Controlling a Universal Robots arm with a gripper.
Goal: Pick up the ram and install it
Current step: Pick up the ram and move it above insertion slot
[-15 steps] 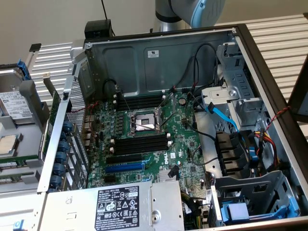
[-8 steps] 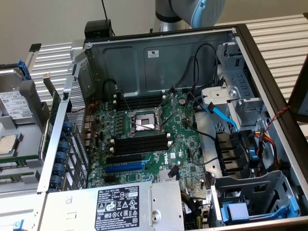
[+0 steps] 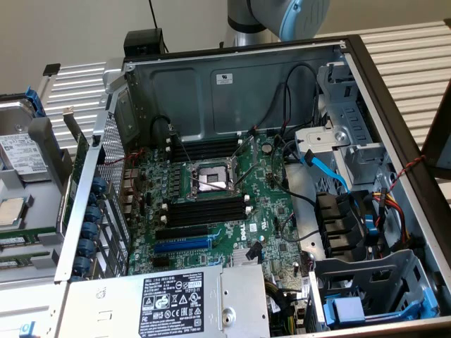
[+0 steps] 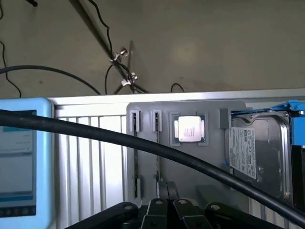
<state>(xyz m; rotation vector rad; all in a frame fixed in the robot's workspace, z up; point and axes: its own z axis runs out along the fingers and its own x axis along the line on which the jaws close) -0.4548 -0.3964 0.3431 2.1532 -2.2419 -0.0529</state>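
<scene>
Two thin dark sticks stand on edge in the slots of a grey parts tray [image 4: 214, 107]; the ram [image 4: 157, 143] is the one nearer my gripper, and the other [image 4: 136, 152] is beside it. My gripper [image 4: 167, 191] hangs above and short of the tray, its black fingers [image 4: 159, 207] pressed together and shut on nothing. The open computer case shows its green motherboard [image 3: 211, 204] with bare black memory slots [image 3: 208, 211] on both sides of the processor socket [image 3: 209, 177]. My arm [image 3: 282, 17] rises behind the case.
The tray [image 3: 42, 190] sits at the exterior view's left of the case and also holds a processor [image 4: 189, 128] and a hard drive [image 4: 252, 152]. A thick black cable [image 4: 143, 145] crosses in front of the tray. A blue-edged screen [image 4: 19, 167] stands nearby. A blue slot [image 3: 182, 245] lies below the memory slots.
</scene>
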